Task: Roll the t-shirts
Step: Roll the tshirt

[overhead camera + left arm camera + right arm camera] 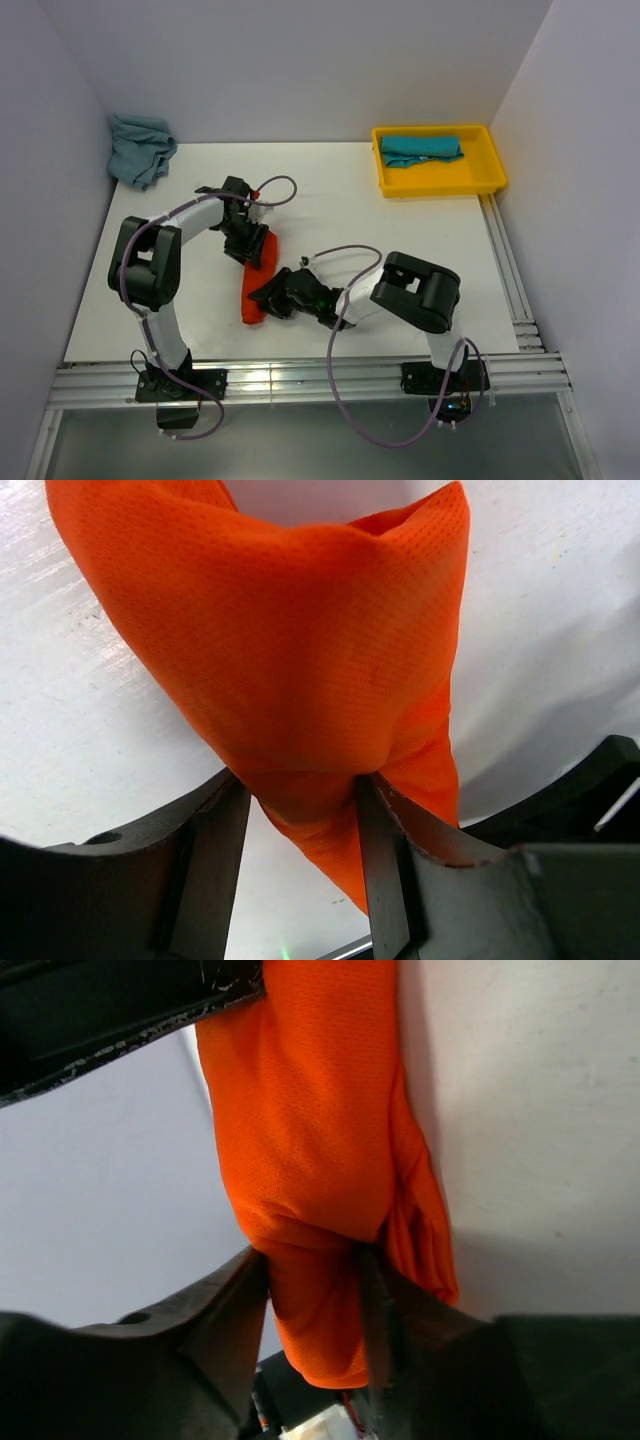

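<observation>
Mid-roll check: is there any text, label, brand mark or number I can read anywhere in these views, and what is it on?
No readable text in any view.
orange t-shirt: plain mesh cloth, no print or tag showing.
teal t-shirt: no marking.
yellow tray: no marking.
grey-blue t-shirt: no marking.
left fingers and right fingers: scuffs only, no label.

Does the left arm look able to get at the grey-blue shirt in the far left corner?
Probably not yet: the left gripper is closed on the orange shirt. Nothing stands between it and the grey-blue shirt, so after letting go the way looks free.
</observation>
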Controlling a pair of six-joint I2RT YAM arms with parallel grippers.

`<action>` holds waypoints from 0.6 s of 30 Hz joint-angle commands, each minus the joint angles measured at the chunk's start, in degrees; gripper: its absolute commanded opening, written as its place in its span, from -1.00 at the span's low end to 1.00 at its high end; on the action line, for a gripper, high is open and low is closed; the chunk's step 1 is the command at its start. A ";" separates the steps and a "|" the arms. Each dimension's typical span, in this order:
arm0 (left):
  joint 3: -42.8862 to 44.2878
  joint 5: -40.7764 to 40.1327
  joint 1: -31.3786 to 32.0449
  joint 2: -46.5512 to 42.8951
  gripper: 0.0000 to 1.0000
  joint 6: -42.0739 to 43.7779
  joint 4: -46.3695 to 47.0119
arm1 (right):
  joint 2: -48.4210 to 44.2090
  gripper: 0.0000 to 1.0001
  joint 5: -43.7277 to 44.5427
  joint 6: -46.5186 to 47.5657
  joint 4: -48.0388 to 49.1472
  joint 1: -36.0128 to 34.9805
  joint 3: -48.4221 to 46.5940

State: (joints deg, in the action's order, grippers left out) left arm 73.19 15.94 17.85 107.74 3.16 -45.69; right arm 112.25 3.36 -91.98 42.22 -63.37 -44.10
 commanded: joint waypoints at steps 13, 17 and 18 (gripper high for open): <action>0.99 -7.60 1.14 4.05 -0.01 0.36 3.15 | -15.21 0.49 16.24 14.37 -40.90 -2.90 -10.05; 0.82 -6.98 1.40 4.23 0.00 0.62 2.98 | -14.08 0.61 13.88 17.97 -35.04 -0.71 -8.56; 0.90 -6.63 1.49 4.32 0.01 0.71 2.89 | -13.72 0.63 13.00 18.68 -33.62 0.00 -8.12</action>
State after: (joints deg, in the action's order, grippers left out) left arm 74.28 14.66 18.87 108.77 2.35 -46.33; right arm 98.74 15.44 -77.67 5.82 -65.41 -52.86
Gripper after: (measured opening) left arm 0.501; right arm 0.806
